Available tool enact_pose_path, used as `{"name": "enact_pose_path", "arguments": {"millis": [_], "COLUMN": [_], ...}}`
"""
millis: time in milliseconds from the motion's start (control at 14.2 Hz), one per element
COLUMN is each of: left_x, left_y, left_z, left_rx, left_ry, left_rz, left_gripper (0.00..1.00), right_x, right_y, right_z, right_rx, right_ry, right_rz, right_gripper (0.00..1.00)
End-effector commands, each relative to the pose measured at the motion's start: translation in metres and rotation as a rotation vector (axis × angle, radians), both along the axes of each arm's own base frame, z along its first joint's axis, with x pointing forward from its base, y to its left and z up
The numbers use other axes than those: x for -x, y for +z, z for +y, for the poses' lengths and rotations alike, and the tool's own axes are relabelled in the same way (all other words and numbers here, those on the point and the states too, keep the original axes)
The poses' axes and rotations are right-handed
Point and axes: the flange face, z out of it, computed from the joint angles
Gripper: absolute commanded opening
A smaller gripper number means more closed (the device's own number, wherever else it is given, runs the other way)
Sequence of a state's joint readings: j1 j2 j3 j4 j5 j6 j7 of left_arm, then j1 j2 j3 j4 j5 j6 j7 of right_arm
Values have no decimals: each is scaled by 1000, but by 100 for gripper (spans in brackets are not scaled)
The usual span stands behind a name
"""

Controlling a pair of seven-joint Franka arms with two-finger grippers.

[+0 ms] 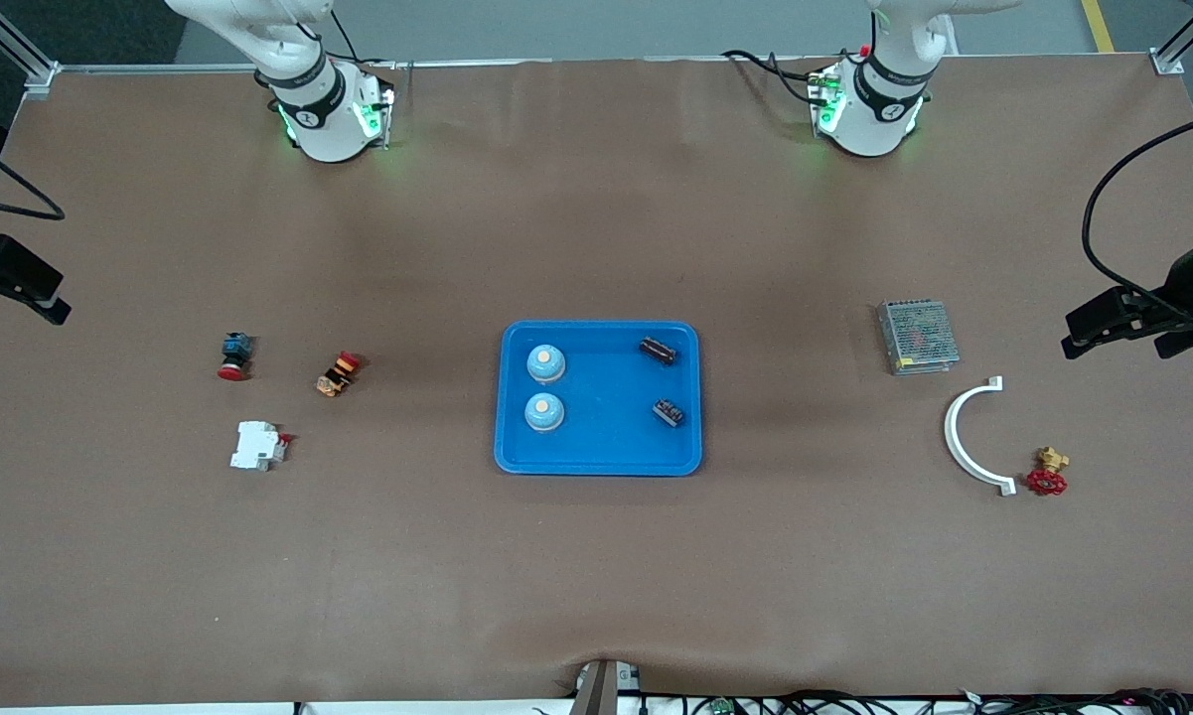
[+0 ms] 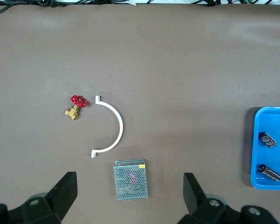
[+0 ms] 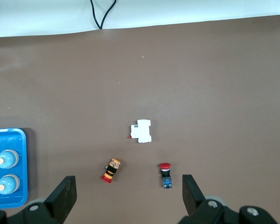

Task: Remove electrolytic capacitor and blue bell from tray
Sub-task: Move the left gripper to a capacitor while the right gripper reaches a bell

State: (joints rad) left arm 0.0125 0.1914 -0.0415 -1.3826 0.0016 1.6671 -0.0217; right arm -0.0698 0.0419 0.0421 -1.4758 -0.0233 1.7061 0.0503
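On the surface [image 1: 596, 576] a blue tray [image 1: 598, 459] is seen at the middle, holding two bells [image 1: 544, 412] toward the right arm's end and two capacitors [image 1: 668, 412] toward the left arm's end. The left tool [image 2: 128, 196] is held spread and empty over a metal box [image 2: 130, 180]; the right tool [image 3: 128, 196] is likewise spread and empty, near a red button [image 3: 165, 175].

Two pale blue bells [image 1: 546, 363] [image 1: 544, 412] with tan buttons stand upright in the blue tray [image 1: 598, 459], toward its 9 o'clock side. Two dark capacitors [image 1: 658, 350] [image 1: 668, 413] lie on their sides toward its 3 o'clock side, well apart.
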Motion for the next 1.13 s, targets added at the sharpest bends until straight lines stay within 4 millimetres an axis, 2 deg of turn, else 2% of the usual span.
{"name": "enact_pose_path", "arguments": {"millis": [0,282,423,494,564,917,1058], "left_x": [0,-2,-11,-11,-12,-13,-11], "left_y": [2,-2,-27,-31,-36,-62,-62], "left_z": [2,-6,-28,-41,-46,-84,-96], "left_rx": [19,20,22,27,31,70,79], "left_ry": [1,-6,74,145,202,193,265], "left_rz": [-5,3,45,53,63,125,133], "left_gripper": [100,100,100,100,100,100,100], "right_x": [2,2,1,0,-3,-28,-40], "right_y": [5,5,1,-3,-10,-72,-96], "right_z": [1,2,4,5,6,11,14], "right_rx": [9,4,0,-1,-4,-82,-90], "right_ry": [-1,-2,-2,-2,-4,-93,-135], "right_rz": [-9,-10,-1,6,19,126,141], "right_gripper": [100,100,100,100,100,100,100]}}
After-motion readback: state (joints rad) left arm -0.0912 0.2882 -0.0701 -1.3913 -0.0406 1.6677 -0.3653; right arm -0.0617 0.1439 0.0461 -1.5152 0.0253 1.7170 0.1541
